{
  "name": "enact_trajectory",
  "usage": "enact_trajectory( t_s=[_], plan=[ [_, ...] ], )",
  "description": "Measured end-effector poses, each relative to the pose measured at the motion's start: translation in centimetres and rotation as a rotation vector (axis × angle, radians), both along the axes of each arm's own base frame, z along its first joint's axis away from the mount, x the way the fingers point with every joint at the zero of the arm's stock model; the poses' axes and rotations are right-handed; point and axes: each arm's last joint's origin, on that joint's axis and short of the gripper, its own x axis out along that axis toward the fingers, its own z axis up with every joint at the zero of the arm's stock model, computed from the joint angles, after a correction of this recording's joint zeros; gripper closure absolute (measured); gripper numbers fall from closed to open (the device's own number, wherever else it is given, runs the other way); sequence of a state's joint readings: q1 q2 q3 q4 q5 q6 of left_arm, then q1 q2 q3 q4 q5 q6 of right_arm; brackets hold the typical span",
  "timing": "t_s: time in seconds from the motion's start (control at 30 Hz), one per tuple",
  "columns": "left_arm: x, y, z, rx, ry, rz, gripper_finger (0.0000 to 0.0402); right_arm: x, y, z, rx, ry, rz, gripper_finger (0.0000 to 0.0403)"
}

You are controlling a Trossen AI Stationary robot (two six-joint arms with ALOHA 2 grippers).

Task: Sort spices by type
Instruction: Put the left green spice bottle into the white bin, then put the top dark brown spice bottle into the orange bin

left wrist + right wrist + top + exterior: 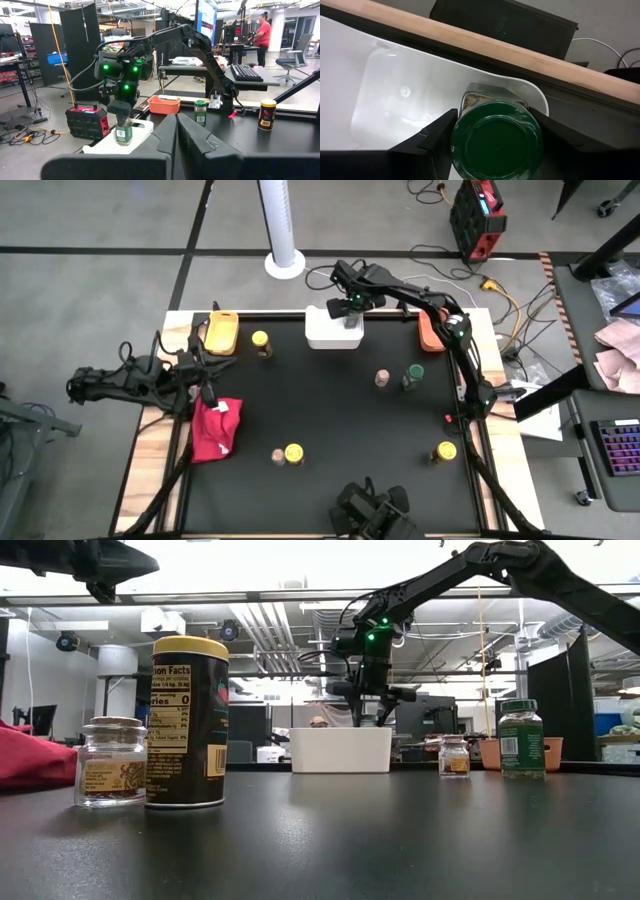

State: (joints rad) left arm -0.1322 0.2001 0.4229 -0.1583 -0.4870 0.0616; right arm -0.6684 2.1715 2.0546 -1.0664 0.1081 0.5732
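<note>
The right end effector grips a green-lidded spice jar by its sides, 1 finger on each flank, and holds it over the white tray at 12 o'clock on the worktop. The right wrist view shows the jar above the tray's end nearest the orange tray, close to the rim. The left wrist view shows it low, though whether its base touches the tray floor cannot be told.

The step in hand looks like the release into the tray. To do it well, lower until the base sits flat, keep the jar upright and clear of the rim, then spread the fingers only enough to free the glass and lift straight up, so the jar is not dragged or tipped.

Still out on the worktop are a second green-lidded jar with a small brown-lidded jar just beside it near 3 o'clock, a yellow-lidded jar by the yellow tray at 11 o'clock, another with a small jar beside it at 7 o'clock, and 1 more at 4 o'clock.

The left end effector waits closed, off the worktop's edge at 9 o'clock, near the red cloth.
</note>
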Motion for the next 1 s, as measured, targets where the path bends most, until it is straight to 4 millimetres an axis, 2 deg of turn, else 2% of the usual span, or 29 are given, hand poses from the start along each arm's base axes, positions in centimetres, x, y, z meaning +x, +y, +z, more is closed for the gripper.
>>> enact_trajectory(
  t_s=[0.17,0.47,0.7,0.8,1.0],
  plan=[
    [0.0,0.0,0.0,0.000,0.000,0.000,0.0402,0.0,0.0,0.0,-0.005,0.005,0.008,0.0195],
    [0.0,0.0,0.0,0.000,0.000,0.000,0.0402,-0.1,0.0,0.0,-0.023,0.022,0.012,0.0148],
    [0.0,0.0,0.0,0.000,0.000,0.000,0.0402,-0.1,0.0,0.1,-0.024,0.025,0.024,0.0130],
    [0.0,0.0,0.0,0.000,0.001,0.000,0.0402,-0.3,0.0,1.1,-0.028,0.021,0.025,0.0129],
    [0.0,0.0,-0.1,-0.003,0.009,0.000,0.0402,-0.9,0.1,4.2,-0.044,0.019,0.052,0.0137]
  ],
)
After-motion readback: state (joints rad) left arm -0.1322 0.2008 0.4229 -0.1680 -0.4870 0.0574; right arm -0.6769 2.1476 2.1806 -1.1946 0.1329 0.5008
